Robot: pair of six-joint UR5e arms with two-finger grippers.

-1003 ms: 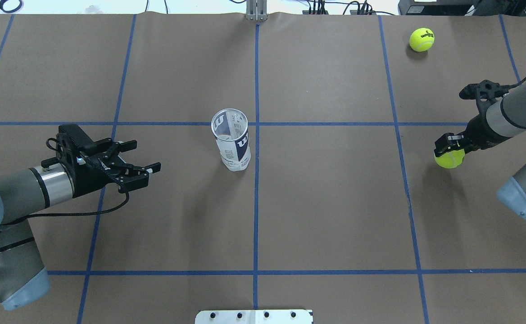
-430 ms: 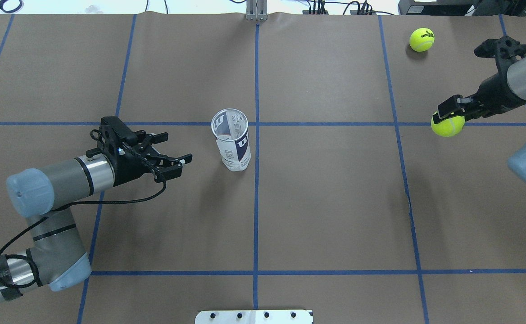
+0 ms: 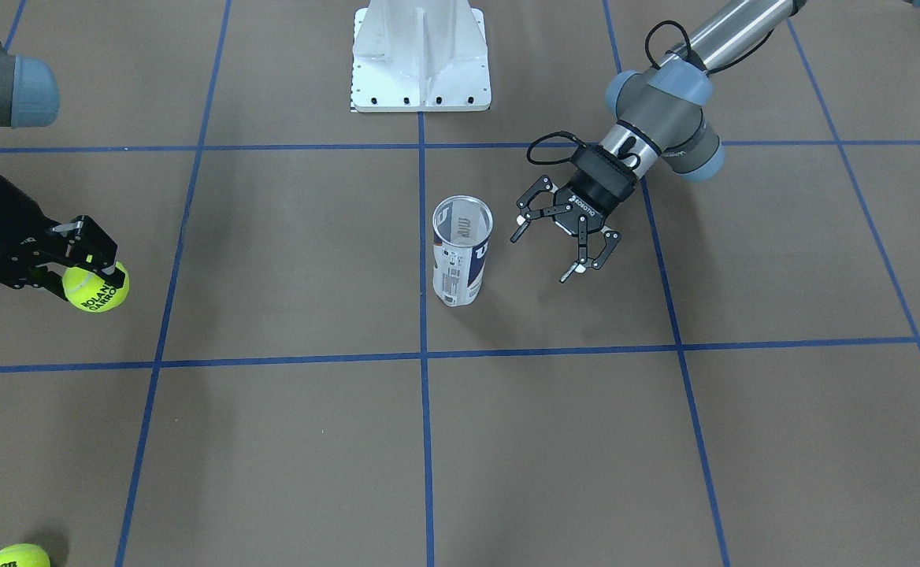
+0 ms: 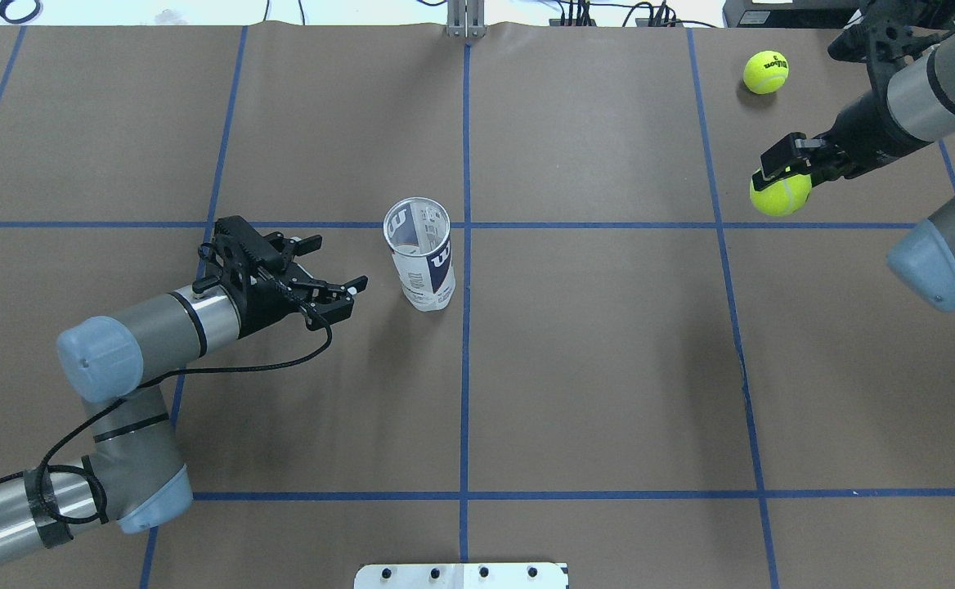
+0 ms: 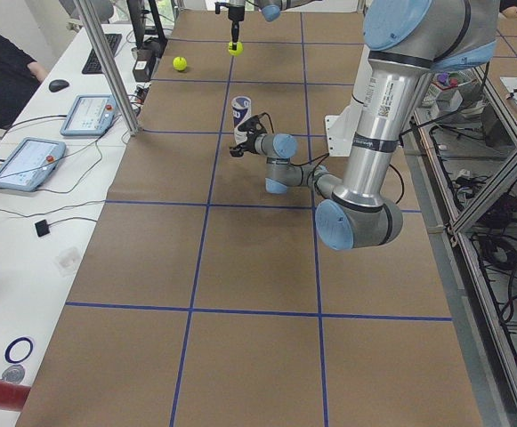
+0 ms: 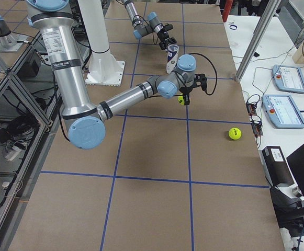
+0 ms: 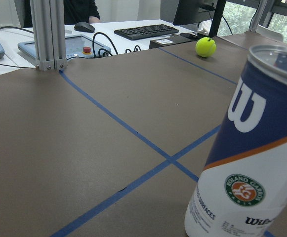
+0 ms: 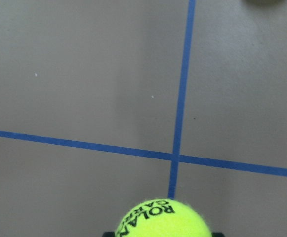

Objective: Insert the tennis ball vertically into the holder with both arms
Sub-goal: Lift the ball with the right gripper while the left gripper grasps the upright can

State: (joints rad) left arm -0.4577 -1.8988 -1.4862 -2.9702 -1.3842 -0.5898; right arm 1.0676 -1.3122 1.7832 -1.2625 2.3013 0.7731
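The holder (image 4: 420, 266) stands upright on the brown worktop (image 4: 608, 368), just ahead of my left hand (image 3: 543, 256), whose fingers are spread apart and not touching it. My right hand (image 3: 91, 266), well away from the holder, is clamped on a tennis ball (image 3: 98, 290).

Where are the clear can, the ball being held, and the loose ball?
clear can (image 4: 423, 274): overhead view, on its label.
held ball (image 4: 780, 196): overhead view, its middle.
loose ball (image 4: 765, 72): overhead view, its middle.
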